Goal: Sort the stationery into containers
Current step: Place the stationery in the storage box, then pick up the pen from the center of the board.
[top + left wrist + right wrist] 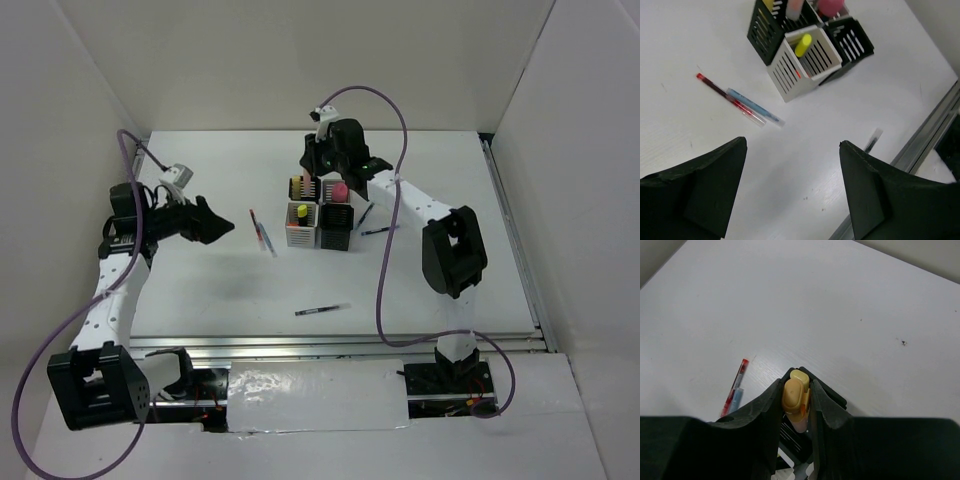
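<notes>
The right pincer (799, 379) is clamped on a peach highlighter (795, 396), held upright by its upper end, with a black cup (760, 27) of the four-cup cluster directly below it. That cup seems to hold a yellow highlighter already, so room below the pincer is tight. If the peach highlighter is let go off-centre or too high, it may strike the rim or the marker already inside, tip over, and fall onto the table (200, 290). The cups look light and stand touching one another, so a pincer lowered too far could nudge the whole cluster out of place. The white cup (805, 62) beside it holds another yellow highlighter (803, 45). The left pincer (792, 144) hangs above the table with its jaws apart and nothing between them. Ahead of it and to its left, a red pen (722, 95) and a blue pen (755, 107) lie side by side, touching. A grab there could catch both, or push one away. More dark pens (322, 310) lie loose elsewhere.
</notes>
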`<action>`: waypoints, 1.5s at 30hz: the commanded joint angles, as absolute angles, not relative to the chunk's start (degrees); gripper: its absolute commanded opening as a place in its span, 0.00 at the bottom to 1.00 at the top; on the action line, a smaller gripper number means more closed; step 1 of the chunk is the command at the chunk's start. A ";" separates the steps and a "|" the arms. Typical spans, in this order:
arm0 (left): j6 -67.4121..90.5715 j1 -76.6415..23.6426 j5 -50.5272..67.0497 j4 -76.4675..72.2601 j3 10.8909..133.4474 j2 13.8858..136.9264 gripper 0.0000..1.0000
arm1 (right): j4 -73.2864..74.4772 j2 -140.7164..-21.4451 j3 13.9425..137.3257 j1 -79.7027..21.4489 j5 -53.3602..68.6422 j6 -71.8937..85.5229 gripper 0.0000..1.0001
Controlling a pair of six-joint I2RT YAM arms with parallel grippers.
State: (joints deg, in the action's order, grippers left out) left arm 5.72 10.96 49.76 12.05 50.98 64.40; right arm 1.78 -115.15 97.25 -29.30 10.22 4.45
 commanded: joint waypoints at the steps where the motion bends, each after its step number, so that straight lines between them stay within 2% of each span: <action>1: -9.63 8.09 52.29 17.31 53.35 64.16 0.86 | -0.44 -115.05 99.49 -29.27 10.72 4.66 0.29; 5: -19.67 2.13 51.33 23.10 53.52 63.02 0.88 | 1.67 -113.91 99.05 -29.71 10.37 6.06 0.66; 6: -21.60 1.15 51.50 25.90 53.79 62.76 0.88 | 2.28 -112.69 98.97 -29.79 10.37 6.24 0.67; 13: -33.03 -11.41 48.44 33.39 53.88 61.26 0.82 | 10.96 -102.14 100.89 -27.87 12.21 10.28 0.66; 15: -33.31 -17.12 45.81 33.31 52.83 61.61 0.75 | 13.87 -97.42 101.51 -24.88 14.75 10.63 0.64; 20: -31.56 -35.48 28.86 31.29 51.33 66.60 0.68 | 24.42 -83.80 95.64 -15.32 21.34 7.13 0.59; 22: -30.15 -43.54 19.05 28.93 51.42 68.81 0.67 | 27.06 -77.21 88.62 -12.76 21.97 5.11 0.57; 25: -28.31 -49.11 13.03 27.69 54.04 77.04 0.66 | 29.26 -69.65 79.74 -8.71 23.99 2.11 0.55; 30: -26.46 -50.62 11.08 27.87 60.98 88.22 0.58 | 30.67 -58.83 67.60 -4.75 26.19 0.62 0.53; 34: -27.07 -52.03 7.83 26.19 62.22 92.19 0.57 | 32.51 -52.74 60.84 -1.59 27.77 1.84 0.54; 45: -23.91 -53.96 12.04 25.75 63.37 98.70 0.54 | 35.59 -49.13 57.66 7.02 30.93 6.76 0.53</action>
State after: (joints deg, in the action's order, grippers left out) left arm -25.85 -53.17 10.39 27.11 63.11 97.95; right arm 34.81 -49.10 58.02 5.26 28.53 4.71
